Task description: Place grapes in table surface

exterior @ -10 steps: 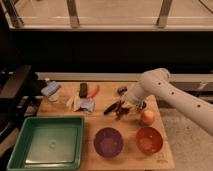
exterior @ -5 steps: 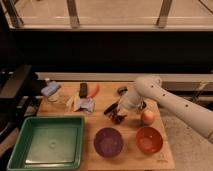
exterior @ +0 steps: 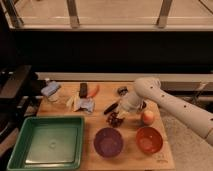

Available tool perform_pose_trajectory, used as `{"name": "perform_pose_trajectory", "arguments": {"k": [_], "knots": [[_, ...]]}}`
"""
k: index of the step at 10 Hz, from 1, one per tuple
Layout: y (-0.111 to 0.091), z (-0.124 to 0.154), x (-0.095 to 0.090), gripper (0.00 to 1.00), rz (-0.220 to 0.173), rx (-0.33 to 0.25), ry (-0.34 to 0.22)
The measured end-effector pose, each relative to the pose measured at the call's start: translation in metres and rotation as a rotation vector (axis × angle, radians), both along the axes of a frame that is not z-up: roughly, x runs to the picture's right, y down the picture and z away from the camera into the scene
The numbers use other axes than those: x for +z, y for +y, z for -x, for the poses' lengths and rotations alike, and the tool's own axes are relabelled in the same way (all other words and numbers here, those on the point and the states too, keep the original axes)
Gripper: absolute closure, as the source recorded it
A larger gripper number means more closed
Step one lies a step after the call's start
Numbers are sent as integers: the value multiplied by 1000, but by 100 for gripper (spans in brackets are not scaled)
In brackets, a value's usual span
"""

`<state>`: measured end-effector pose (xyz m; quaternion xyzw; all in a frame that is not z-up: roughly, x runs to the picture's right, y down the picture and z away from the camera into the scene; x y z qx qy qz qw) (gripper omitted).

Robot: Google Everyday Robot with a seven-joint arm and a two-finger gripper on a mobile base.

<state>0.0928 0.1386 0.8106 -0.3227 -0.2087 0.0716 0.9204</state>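
The grapes [exterior: 116,120], a small dark lumpy bunch, are low down at the middle of the light wooden table surface [exterior: 97,121], just behind the purple bowl. My gripper [exterior: 114,111] sits open a little above them, on the end of the white arm that reaches in from the right. I cannot tell whether the grapes rest on the wood or hang just above it.
A purple bowl [exterior: 108,142] and an orange bowl [exterior: 149,139] stand at the front. A round orange-yellow fruit [exterior: 147,117] lies right of the gripper. A green tray [exterior: 50,120] fills the front left. A blue sponge [exterior: 50,89], a dark bar [exterior: 83,90] and packets [exterior: 80,104] lie at the back left.
The arm has swung left and down, bringing the gripper and the grapes lower, with the grapes now just behind the purple bowl.
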Motion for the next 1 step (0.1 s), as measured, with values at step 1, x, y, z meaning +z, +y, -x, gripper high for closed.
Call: {"name": "perform_pose_trajectory", "arguments": {"k": [1], "knots": [[0,0,0,34,0,0,0]]}}
